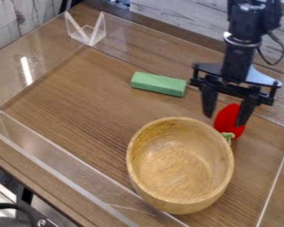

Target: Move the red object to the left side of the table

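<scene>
Wood-grain table (74, 97) fills your view, walled by clear acrylic. Your wooden bowl (180, 164) sits near the front, empty, right of centre. Behind it your black arm comes down from the top right, its gripper (236, 105) pointing straight down with the jaws spread, one finger on each side of the strawberry (232, 118). You can't tell whether the fingers touch it. That red toy rests on the table at the right side, just beside the bowl's far rim. Your green block (158, 84) lies flat, left of the gripper and well apart from the strawberry.
</scene>
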You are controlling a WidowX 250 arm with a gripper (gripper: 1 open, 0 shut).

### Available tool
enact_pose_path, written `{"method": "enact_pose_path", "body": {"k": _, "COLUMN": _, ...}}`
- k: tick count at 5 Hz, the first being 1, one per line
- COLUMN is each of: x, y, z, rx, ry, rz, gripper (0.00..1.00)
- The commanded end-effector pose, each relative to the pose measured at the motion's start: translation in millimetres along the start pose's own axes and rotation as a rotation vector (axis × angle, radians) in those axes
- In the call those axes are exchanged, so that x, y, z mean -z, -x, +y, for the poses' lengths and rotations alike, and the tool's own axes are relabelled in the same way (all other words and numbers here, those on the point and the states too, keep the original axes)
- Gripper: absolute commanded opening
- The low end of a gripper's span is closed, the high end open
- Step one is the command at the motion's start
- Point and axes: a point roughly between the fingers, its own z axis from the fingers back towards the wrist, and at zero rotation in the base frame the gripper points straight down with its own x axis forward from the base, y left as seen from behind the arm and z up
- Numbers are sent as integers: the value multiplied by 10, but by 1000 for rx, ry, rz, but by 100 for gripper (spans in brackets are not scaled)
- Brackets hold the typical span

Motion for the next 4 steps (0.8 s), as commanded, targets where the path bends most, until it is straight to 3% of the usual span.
{"method": "enact_pose_path", "body": {"k": 1, "x": -212, "y": -89, "z": -239, "rx": -73, "ry": 42, "rz": -70, "gripper": 100}}
{"method": "enact_pose_path", "body": {"k": 2, "x": -221, "y": -140, "z": -368, "rx": -161, "ry": 59, "rz": -74, "gripper": 100}}
{"method": "enact_pose_path", "body": {"k": 4, "x": -137, "y": -141, "z": -403, "rx": -355, "ry": 62, "rz": -70, "gripper": 100}}
